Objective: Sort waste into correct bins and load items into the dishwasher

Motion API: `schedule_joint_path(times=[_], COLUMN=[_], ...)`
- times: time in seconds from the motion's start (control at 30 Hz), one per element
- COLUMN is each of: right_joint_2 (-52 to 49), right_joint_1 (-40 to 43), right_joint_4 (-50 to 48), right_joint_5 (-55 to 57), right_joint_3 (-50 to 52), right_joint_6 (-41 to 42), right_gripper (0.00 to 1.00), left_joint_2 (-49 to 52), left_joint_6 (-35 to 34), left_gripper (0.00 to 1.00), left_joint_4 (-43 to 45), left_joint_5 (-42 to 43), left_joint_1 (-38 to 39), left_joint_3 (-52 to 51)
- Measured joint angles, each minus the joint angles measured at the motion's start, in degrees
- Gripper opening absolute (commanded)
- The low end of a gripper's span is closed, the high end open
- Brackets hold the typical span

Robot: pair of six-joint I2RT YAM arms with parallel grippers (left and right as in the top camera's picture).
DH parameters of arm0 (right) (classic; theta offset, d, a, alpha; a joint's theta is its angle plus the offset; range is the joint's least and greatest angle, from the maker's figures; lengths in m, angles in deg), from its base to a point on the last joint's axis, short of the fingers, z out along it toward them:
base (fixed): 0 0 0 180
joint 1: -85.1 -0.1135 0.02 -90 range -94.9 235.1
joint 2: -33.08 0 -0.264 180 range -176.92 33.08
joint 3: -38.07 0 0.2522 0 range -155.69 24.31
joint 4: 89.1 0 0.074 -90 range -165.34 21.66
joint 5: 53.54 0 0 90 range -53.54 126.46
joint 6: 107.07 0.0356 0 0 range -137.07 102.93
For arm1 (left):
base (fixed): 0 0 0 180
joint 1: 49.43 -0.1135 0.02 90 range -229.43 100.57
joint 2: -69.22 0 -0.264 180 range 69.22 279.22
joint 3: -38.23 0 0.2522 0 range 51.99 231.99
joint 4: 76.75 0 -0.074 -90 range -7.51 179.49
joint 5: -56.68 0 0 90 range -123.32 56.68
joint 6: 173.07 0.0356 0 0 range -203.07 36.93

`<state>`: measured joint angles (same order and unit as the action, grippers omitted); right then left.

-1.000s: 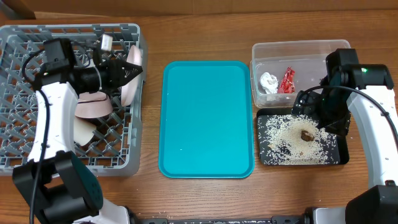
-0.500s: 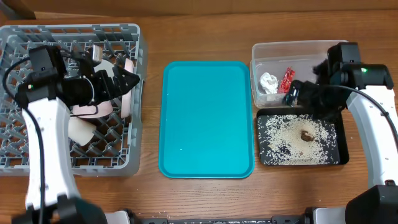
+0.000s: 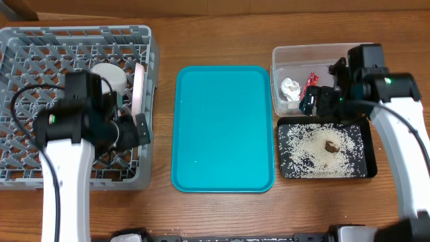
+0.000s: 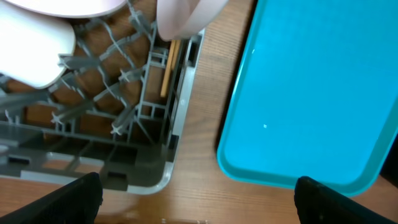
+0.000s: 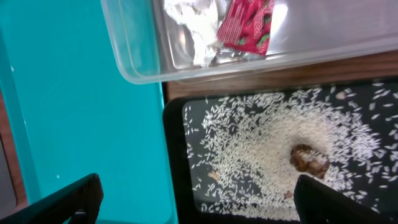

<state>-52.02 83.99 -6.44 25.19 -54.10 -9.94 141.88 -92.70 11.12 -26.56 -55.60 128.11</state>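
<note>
**Both grippers spread and empty over the wooden table**

A wooden table fills the overhead view; the room past it cannot be made out. A teal tray is laid at the centre. The grey dish rack is set left of the teal tray. The clear tub is set right of the teal tray at its far end, and the black tray right of it at its near end.

The red wrapper and white tissue are held in the tub. The rice grains and brown lump are spread on the black tray.

The left gripper is hung over the rack corner nearest the teal tray. The right gripper is hung right of the teal tray, where tub and black tray meet.

Finger spread is shown only by the wrist views. The left fingers and right fingers are parted wide, with nothing between either pair.

Only the left wrist view shows the chopsticks, lodged in the rack by the wall facing the teal tray. A pinkish dish is seen beside them and white dishware farther from the teal tray; plate or bowl cannot be told. Only the right wrist view shows single grains and the wrapper's crinkles.
</note>
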Motion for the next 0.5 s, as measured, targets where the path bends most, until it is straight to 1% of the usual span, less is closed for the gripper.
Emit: schedule_joint_path(times=[0.07, 0.13, 0.23, 0.3, 0.37, 0.43, 0.5], right_joint_2=[4.81, 11.82, 26.58, 34.60, 41.99, 47.91, 50.40], right_joint_1=[0.00, -0.02, -0.02, 0.00, -0.02, 0.00, -0.02], right_joint_4=[-2.84, -5.62, -12.85, -15.50, -17.00, -16.39, -15.10], right_joint_5=[0.79, 1.25, 1.73, 1.81, 1.86, 1.88, 1.86], right_joint_3=[2.91, 6.88, 14.47, 17.90, 20.06, 20.59, 20.72], right_joint_6=[0.48, 0.72, 1.05, 1.25, 1.25, 1.29, 1.38], right_gripper=[1.00, 1.00, 1.00, 1.00, 1.00, 1.00, 1.00], left_joint_2=[-6.34, -14.05, -27.76, -35.67, -43.10, -47.87, -50.49], left_joint_6=[0.83, 2.05, 3.87, 4.11, 4.26, 4.26, 4.26], left_gripper=[1.00, 1.00, 1.00, 1.00, 1.00, 1.00, 1.00], left_joint_4=[3.34, 6.71, 14.19, 17.49, 18.86, 18.34, 16.68], left_joint_5=[-0.13, 0.04, 1.25, 1.66, 1.84, 2.03, 2.08], left_joint_1=[0.00, 0.00, 0.00, 0.00, 0.00, 0.00, 0.00], left_joint_3=[-3.56, -7.21, -13.33, -16.79, -18.93, -19.63, -19.85])
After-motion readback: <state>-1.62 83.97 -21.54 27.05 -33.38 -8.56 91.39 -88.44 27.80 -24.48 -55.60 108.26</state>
